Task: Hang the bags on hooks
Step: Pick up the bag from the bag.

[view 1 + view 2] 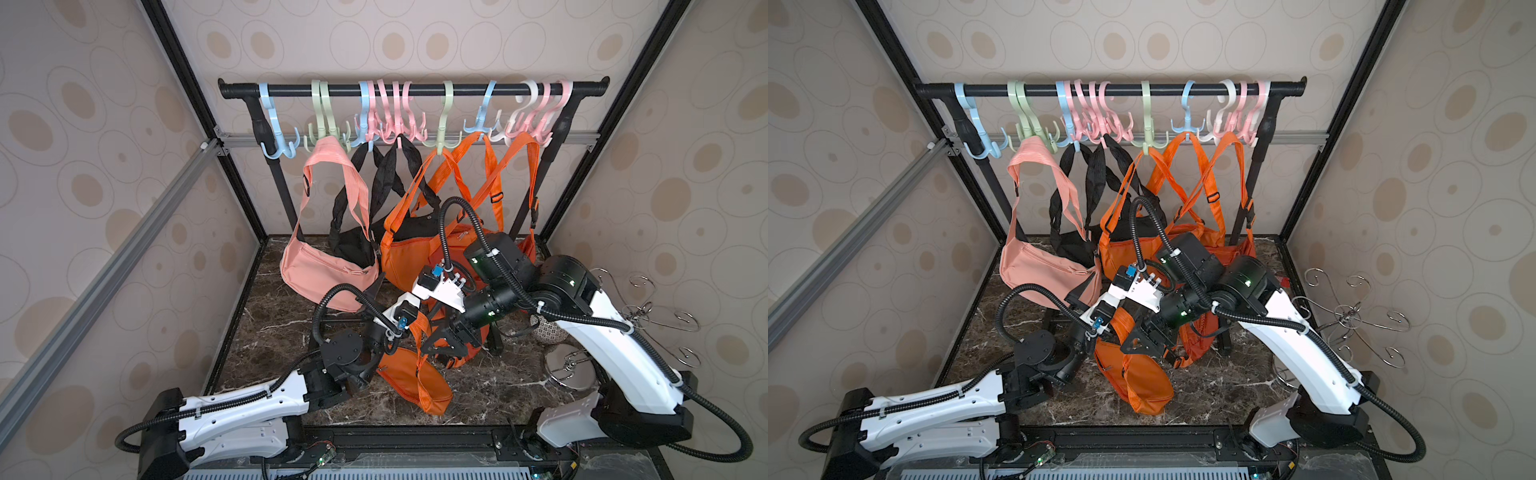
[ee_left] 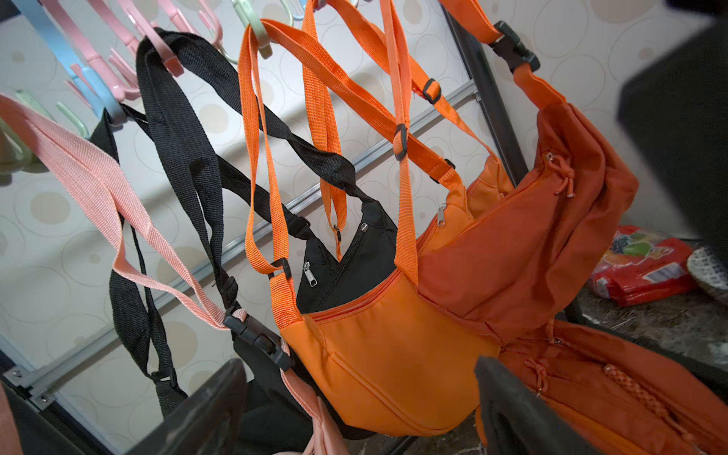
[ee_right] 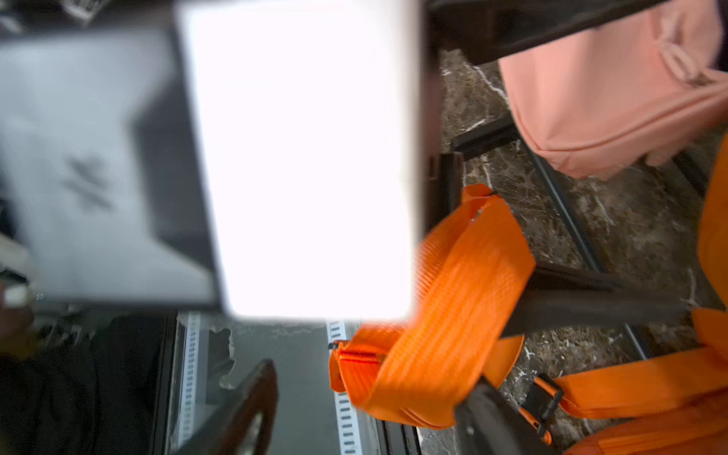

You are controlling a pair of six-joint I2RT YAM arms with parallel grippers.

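The left arm (image 1: 249, 399) stretches in low, wrist bent upward, and the left tool (image 2: 358, 364) has its jaws spread wide. The right arm (image 1: 602, 345) arches higher and folds across. The right tool (image 3: 372, 376) points downward, jaws also apart.

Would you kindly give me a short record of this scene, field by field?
Bag to hang: orange bag, hanging in the air by its strap
Its strap: looped up beside the right claw
Claws: right claw open; left claw open, empty
On the rail: pink bag, black bags, more orange bags
Free hook: blue hook at the rail's end
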